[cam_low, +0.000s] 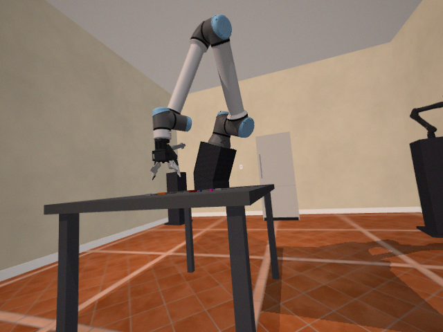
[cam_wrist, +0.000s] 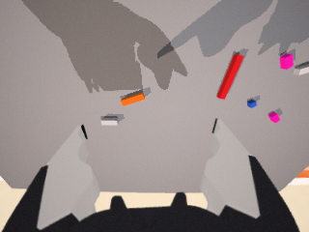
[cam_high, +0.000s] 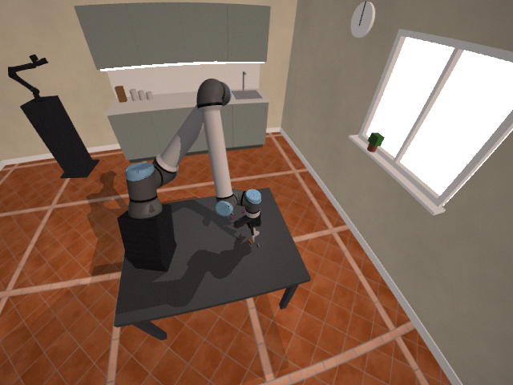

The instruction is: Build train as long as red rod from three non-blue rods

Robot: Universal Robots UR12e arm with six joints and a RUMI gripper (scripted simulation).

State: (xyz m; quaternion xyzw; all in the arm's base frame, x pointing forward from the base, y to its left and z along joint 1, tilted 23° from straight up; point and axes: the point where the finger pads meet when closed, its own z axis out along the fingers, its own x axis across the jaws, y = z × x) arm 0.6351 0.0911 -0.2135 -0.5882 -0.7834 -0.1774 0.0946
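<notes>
- A dark bench (cam_high: 264, 273) stands on a terracotta tiled floor (cam_high: 352, 331) crossed by pale bands.
- Grey-green wall cabinets (cam_high: 174, 33) hang on the far wall above a pale counter (cam_high: 182, 101) with a sink (cam_high: 247, 95) at its right end.
- A brown box (cam_high: 120, 93) and three pale canisters (cam_high: 140, 95) sit on the counter's left part.
- A round clock (cam_high: 362, 18) hangs on the right wall.
- A small potted plant (cam_high: 375, 141) stands on the sill of the bright window (cam_high: 438, 119).
- A black pedestal (cam_high: 55, 134) carrying a dark jointed arm stands far left.
- A white fridge (cam_low: 277, 175) shows in the exterior view.
</notes>
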